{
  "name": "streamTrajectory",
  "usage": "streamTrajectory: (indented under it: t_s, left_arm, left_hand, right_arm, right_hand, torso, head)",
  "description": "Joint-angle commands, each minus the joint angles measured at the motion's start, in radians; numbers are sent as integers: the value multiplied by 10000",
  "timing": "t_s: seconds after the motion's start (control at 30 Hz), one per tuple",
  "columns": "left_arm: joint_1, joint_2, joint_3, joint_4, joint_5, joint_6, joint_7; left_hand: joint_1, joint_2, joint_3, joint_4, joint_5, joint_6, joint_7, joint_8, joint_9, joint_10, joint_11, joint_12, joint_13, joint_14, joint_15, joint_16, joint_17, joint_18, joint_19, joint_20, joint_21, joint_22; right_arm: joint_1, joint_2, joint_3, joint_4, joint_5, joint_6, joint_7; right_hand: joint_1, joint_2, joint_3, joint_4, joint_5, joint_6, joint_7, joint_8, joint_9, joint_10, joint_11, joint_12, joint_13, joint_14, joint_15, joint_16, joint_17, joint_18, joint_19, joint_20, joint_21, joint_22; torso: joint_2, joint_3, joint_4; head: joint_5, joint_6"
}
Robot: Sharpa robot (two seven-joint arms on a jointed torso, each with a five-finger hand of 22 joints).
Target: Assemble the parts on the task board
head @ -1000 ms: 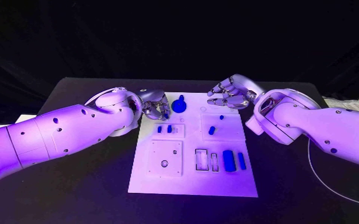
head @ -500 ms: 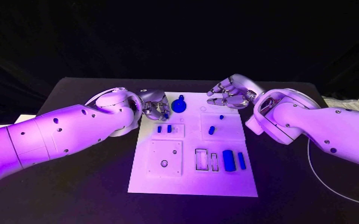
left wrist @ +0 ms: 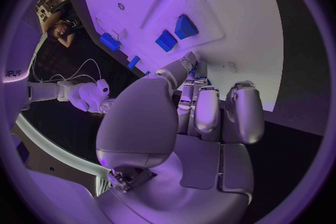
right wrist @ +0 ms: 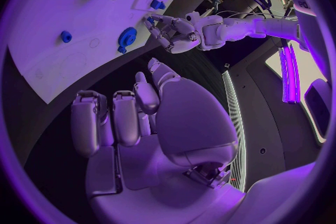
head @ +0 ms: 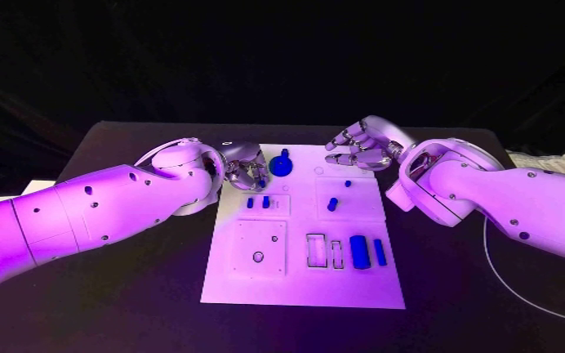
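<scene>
White rectangular task board (head: 304,279) at table centre, carrying small blue parts: a round blue knobbed piece (head: 282,164) at its 12 o'clock end, blue blocks (head: 359,252) toward 5 o'clock. Left silver many-fingered hand (head: 244,166) at the board's 10 o'clock corner, fingers curled inward, apparently holding a small blue piece, though the fingertips are partly hidden. Right silver many-fingered hand (head: 362,148) at the 1 o'clock corner, fingers loosely bent and apart, empty.

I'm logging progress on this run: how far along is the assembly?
Early, by the look of it. Done: I cannot tell that any piece is seated. In hand: apparently a small blue piece, in the left hand; the left hand and right hand are at the far end of the white board, the left one beside the blue gear. Left: the blue blocks and small pegs lying on it.
</scene>
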Motion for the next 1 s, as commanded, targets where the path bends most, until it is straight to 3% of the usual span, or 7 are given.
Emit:
streamTrajectory:
  t_s: [0.03,0.3,0.53,0.7,1.0]
  left_arm:
    - [-22,30,-14,24,19,370,-115]
    - [-21,36,-15,-9,-25,537,-316]
    - [-21,43,-16,-24,-31,525,-357]
    - [-21,29,-16,-25,-32,434,-346]
    - [-22,-111,-15,21,-23,172,-282]
  left_hand:
    - [-72,-38,50,1,-9,21,13,-11,-2,22,63,-72,-14,356,63,63,-9,-78,208,82,-10,710]
    - [-178,-116,130,-1,-10,-121,63,-151,-68,-101,121,-236,-57,333,101,59,-51,-69,181,113,-56,684]
    - [-379,-347,241,10,-13,-821,231,-520,-293,-604,319,-581,-180,287,253,-6,-197,-45,115,218,-201,574]
    - [-488,-504,343,10,-11,-1344,279,-508,-473,-1017,398,-667,-224,255,322,-43,-300,19,9,294,-468,358]
    - [-512,-547,388,5,-11,-1391,301,-479,-514,-1175,433,-655,-221,243,350,-55,-347,63,-60,328,-650,208]
  right_arm:
    - [-6,0,1,18,-40,59,54]
    - [-6,-13,1,24,-40,57,50]
    - [-6,-11,1,22,-39,57,53]
    - [-6,-12,1,15,-38,57,52]
    - [-6,-30,1,-17,-39,57,47]
  right_hand:
    - [-79,34,-5,-4,29,-63,15,43,-11,-38,-5,-55,-4,471,-60,-25,-9,126,-66,-2,-46,69]
    - [-79,34,-5,-4,29,-63,15,43,-11,-38,-5,-55,-4,471,-60,-25,-9,126,-66,-2,-46,69]
    - [-79,34,-5,-4,29,-63,15,43,-11,-38,-5,-55,-4,471,-60,-25,-9,126,-66,-2,-46,69]
    - [-79,34,-5,-4,29,-63,15,43,-11,-38,-5,-55,-4,471,-60,-25,-9,126,-66,-2,-46,69]
    - [-89,39,-3,-5,34,-63,15,60,-16,-32,-5,-62,-14,475,-61,-37,-16,127,-68,-3,-54,59]
  torso:
    - [-2,-1,-5]
    - [-6,-3,6]
    - [-8,-5,7]
    - [-7,-4,3]
    - [-9,-11,1]
  head:
    - [-6,-13]
    - [-16,-30]
    - [-17,-30]
    - [-11,-26]
    - [-13,-2]
